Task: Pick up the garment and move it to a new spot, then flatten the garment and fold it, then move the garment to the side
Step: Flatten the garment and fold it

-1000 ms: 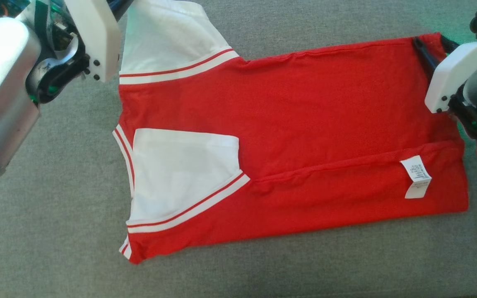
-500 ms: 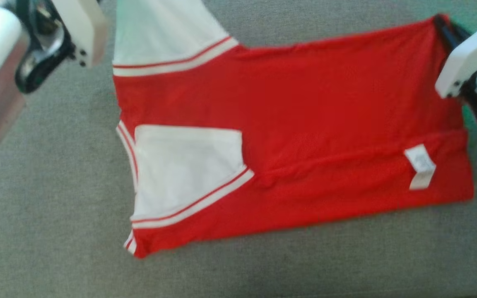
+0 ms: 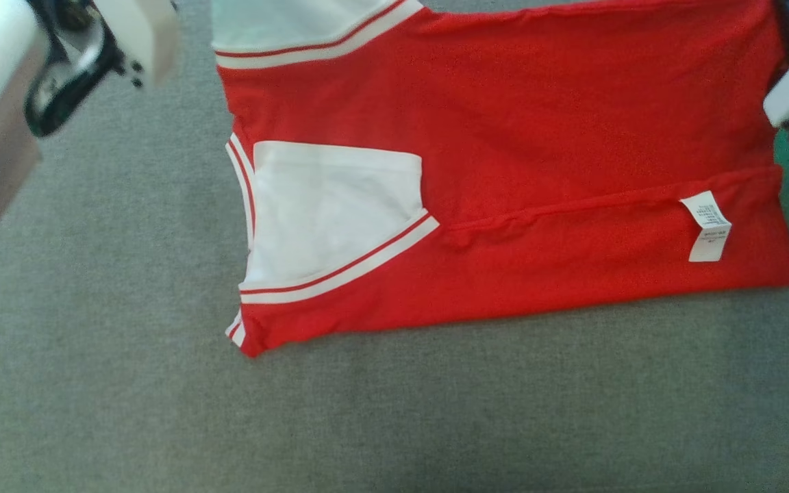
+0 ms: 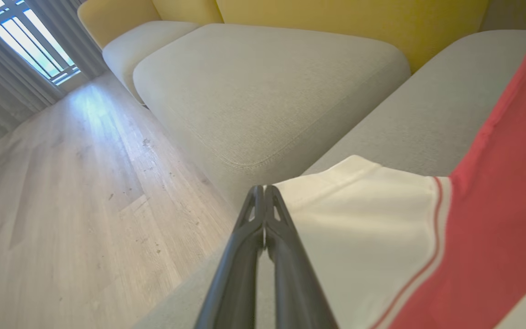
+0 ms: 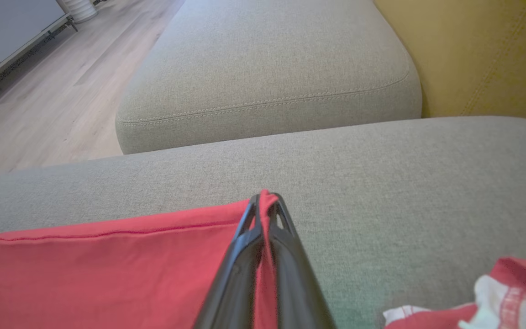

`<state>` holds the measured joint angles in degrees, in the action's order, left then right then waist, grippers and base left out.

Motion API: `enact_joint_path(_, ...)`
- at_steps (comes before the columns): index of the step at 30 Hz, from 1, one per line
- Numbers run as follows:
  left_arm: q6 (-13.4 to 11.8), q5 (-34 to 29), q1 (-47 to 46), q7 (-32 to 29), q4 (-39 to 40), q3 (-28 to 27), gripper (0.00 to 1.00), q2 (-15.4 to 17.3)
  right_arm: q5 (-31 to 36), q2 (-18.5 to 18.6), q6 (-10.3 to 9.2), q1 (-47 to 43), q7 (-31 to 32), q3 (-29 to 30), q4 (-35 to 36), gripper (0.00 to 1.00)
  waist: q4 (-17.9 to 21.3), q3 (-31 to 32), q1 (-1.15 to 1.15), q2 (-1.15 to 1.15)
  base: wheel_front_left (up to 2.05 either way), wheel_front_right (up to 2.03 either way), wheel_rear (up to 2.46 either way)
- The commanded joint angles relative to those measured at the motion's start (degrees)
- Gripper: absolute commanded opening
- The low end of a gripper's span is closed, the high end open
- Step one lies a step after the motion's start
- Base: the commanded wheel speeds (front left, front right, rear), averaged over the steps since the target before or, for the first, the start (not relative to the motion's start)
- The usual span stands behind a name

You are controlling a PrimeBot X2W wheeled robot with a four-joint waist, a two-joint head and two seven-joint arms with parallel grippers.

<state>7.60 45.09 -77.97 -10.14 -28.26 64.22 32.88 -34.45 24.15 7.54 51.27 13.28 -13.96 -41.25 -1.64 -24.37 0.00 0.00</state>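
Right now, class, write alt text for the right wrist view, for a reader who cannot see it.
The right end effector is shut on the corner of a red shirt on a grey sofa. Beyond are another grey cushion, a yellow backrest and wood floor.

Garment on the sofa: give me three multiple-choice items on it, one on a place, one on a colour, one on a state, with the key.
1. In the head view the white label sits on the garment near its: A) right edge B) left edge C) middle.
2. The folded-in sleeve is: A) blue B) white C) yellow.
3. The right gripper is: A) wide open B) shut on nothing C) shut on the garment's red edge.
Key: 1 A, the label lies by the right-hand hem; 2 B, white with a red-striped seam; 3 C, red cloth is pinched between its jaws.
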Motion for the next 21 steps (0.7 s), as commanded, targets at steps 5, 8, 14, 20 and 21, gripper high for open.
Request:
enact_joint_path(5, -0.80, 1.99, 2.69, -1.08, 7.00, -1.24, 0.00, 4.86, -4.09, 3.27, -0.05, -5.50, -1.18, 0.26, 4.57, 0.00, -1.91, 1.13, 0.00, 0.00, 0.00, 0.00, 0.00)
enact_joint_path(8, -2.69, 2.63, 5.78, -0.90, 11.67, -1.11, 0.00, 6.93, -5.80, 4.89, -0.05, -8.12, -1.52, 0.63, 6.21, 0.00, -2.88, 1.94, 0.00, 0.00, 0.00, 0.00, 0.00)
enact_joint_path(14, -7.58, 4.17, 12.98, -0.67, 22.75, -0.65, 0.00, 11.55, -8.21, 7.58, -0.05, -15.00, -1.97, 1.70, 10.64, 0.00, -4.31, 3.70, 0.00, 0.00, 0.00, 0.00, 0.00)
enact_joint_path(20, -13.08, 5.16, 18.90, -0.29, 32.93, -0.52, 0.00, 16.02, -9.82, 9.23, -0.05, -23.11, -1.95, 4.10, 16.14, 0.00, -5.05, 4.99, 0.00, 0.00, 0.00, 0.00, 0.00)
enact_joint_path(21, -13.96, 5.22, 19.85, -0.20, 34.50, -0.42, 0.00, 16.74, -9.91, 9.27, -0.05, -24.43, -1.90, 4.62, 17.13, 0.00, -5.09, 5.16, 0.00, 0.00, 0.00, 0.00, 0.00)
